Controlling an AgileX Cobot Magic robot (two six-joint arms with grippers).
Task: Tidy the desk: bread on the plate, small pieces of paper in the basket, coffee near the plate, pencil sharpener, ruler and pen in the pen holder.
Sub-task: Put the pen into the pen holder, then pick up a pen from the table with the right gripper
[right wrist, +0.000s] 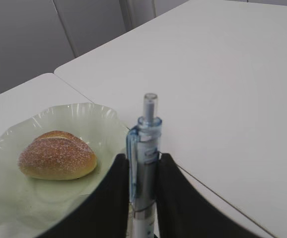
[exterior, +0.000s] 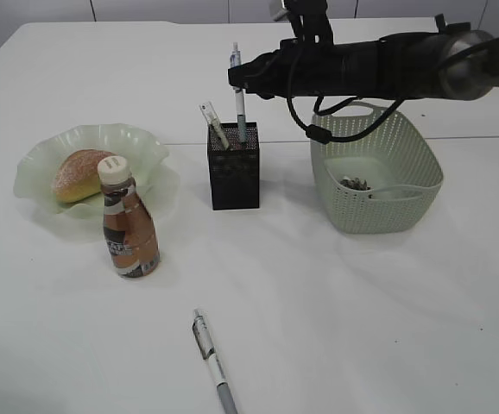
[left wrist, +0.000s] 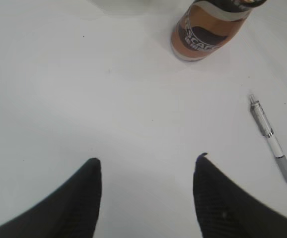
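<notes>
Coffee bottle [left wrist: 210, 27] label carried partial white lettering, roughly "SCAF" in the left wrist view; rest unreadable. No other text was legible.

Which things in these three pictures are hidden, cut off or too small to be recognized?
- Basket contents, exterior view: small dark bits, too small to identify.
- Pen holder, exterior view: its mesh wall hides the blue pen tip.
- Second pen, exterior view: lower end cut off by the bottom edge.
- Coffee bottle, left wrist view: top cut off by the upper edge.
</notes>
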